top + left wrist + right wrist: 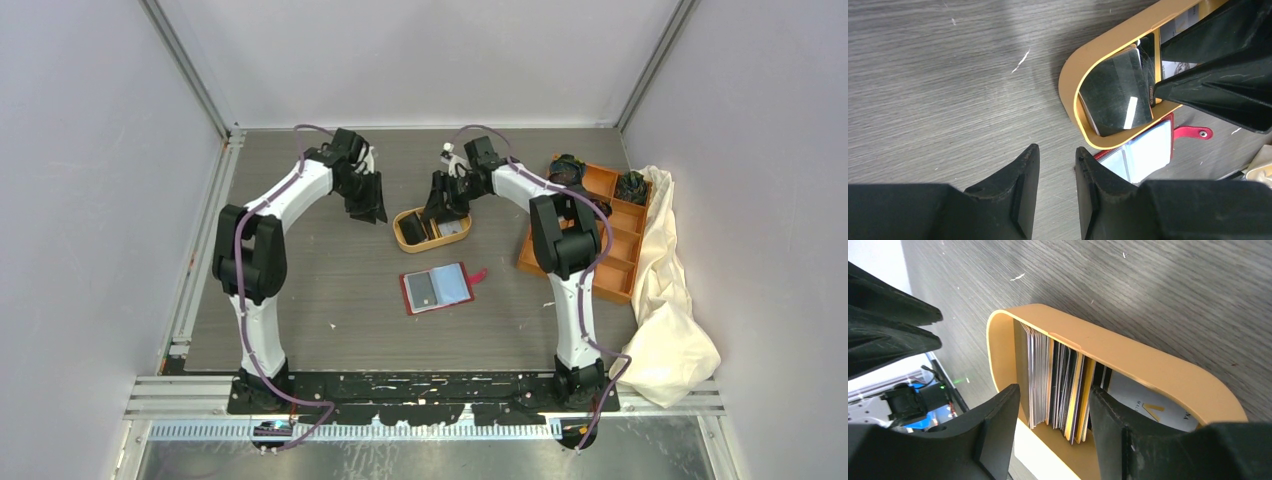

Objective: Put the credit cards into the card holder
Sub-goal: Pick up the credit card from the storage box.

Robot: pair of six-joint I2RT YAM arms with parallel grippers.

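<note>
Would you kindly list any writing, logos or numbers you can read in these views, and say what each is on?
"V": gold mark on the whitish card lying flat in the orange tray, right wrist view.
Small letters beside it: too small to read.
Print at the edge of the black card, left wrist view: blurred, unreadable.
Card holder: no text seen.

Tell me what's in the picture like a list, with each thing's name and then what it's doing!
cards: most standing on edge in the orange tray
red wallet: lying open on the table, apart from the tray
right gripper: open, one finger on each side of the cards
left gripper: slightly open, empty, over the table beside the tray
</note>
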